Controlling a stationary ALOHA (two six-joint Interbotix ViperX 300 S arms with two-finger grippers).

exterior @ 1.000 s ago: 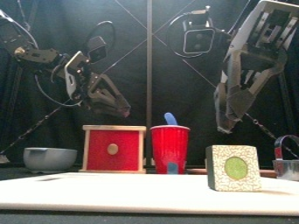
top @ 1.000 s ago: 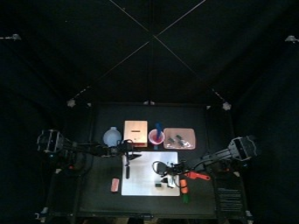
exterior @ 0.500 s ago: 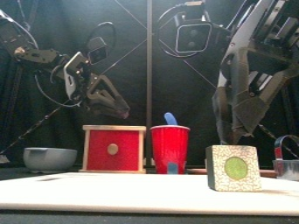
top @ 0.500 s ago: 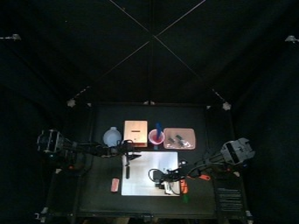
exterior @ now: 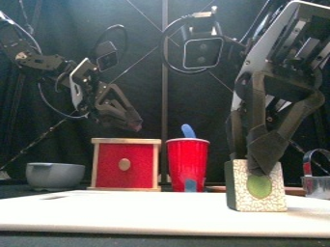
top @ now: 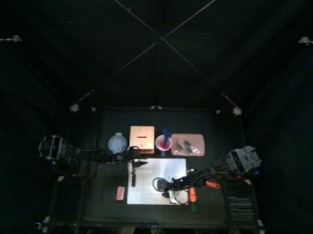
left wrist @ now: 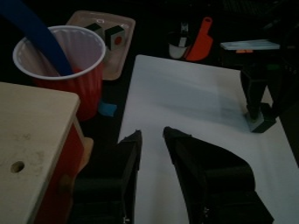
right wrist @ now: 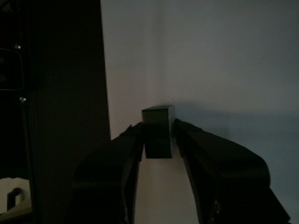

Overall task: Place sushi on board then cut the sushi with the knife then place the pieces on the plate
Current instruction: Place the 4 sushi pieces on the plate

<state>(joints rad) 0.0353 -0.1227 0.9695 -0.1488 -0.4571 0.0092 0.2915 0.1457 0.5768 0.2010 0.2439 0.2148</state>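
Observation:
One sushi piece (exterior: 258, 186), a dark slab with a pale face and a green centre, stands upright on the white cutting board (exterior: 116, 210). My right gripper (exterior: 261, 162) has come down over its top. In the right wrist view the open jaws sit either side of the dark sushi piece (right wrist: 158, 144). From above, the right gripper (top: 170, 188) is over the board (top: 149, 175). My left gripper (left wrist: 152, 143) hangs open and empty above the board's back left edge, near the red cup (exterior: 187, 164) that holds the blue knife (exterior: 188, 130). The pink plate (top: 188, 144) lies behind the board.
The wooden box with its red drawer front (exterior: 125, 164) stands left of the cup, and the blue-grey bowl (exterior: 54, 175) further left. A red-orange thing (top: 210, 184) lies right of the board, and a small red thing (top: 119, 192) lies left of it.
The right gripper dropped from above the sushi piece down onto it, and its jaws now enclose the top. The left arm stayed where it was.

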